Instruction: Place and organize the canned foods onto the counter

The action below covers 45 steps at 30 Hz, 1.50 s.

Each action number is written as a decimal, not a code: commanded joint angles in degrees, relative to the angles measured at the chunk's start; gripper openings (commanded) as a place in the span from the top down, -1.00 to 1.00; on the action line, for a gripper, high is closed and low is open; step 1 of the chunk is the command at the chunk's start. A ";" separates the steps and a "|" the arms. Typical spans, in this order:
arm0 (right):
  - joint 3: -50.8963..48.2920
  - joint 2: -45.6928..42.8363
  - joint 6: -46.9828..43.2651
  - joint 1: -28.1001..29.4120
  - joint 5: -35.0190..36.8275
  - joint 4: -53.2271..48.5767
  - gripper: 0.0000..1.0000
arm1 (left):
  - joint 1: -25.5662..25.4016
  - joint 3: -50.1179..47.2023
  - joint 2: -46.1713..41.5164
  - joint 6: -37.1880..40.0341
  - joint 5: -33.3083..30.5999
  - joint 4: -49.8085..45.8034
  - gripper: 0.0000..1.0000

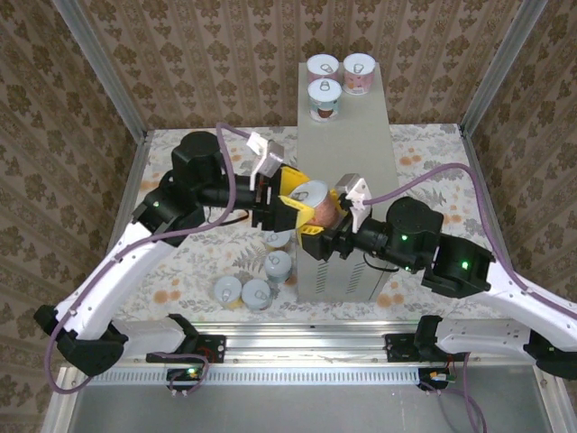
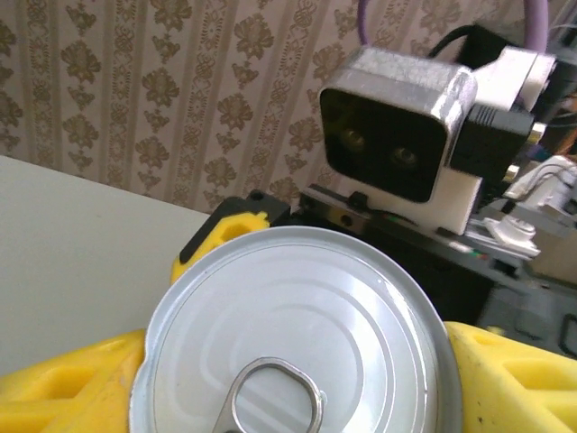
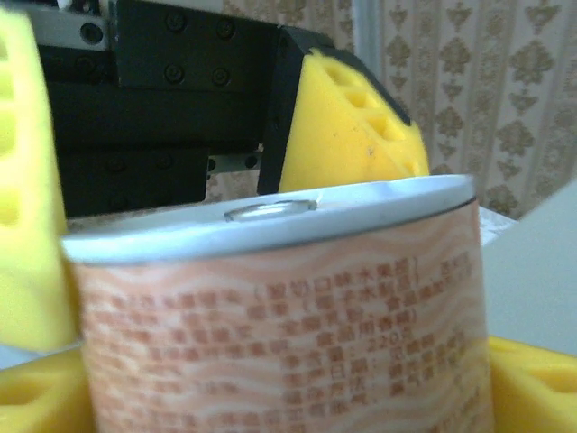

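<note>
Grey metal surface [image 1: 352,171], three tins [image 1: 340,76] standing at its far end. Over its near left edge a pink-labelled tin [image 1: 312,200] is clasped from the left by the left pincer [image 1: 297,203] while the right pincer [image 1: 326,215] opens around its right side. Both wrist views cut off its base, and its print is blurred. Left of the surface lie floor tins [image 1: 255,291], one half-hidden under the left pincer.

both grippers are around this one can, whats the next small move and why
Probably open the right gripper further: the left gripper seems closed on the can above the counter, so it can carry it toward the three placed cans.
</note>
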 commanded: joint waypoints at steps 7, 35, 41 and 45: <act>-0.54 -15.95 0.52 0.23 17.45 -18.41 -1.00 | -6.17 10.88 5.62 12.66 -22.06 -5.26 -0.12; 4.31 -11.62 -5.27 0.18 22.25 -20.10 -1.00 | -12.48 26.33 17.83 22.07 -33.91 -16.75 -0.76; 5.61 -7.99 -5.46 0.19 23.08 -18.95 -1.00 | -9.90 22.37 12.84 20.14 -31.60 -13.76 -1.00; 6.63 -4.83 -4.94 -0.25 23.73 -17.49 -1.00 | -6.12 17.15 7.73 17.82 -29.54 -11.78 -1.00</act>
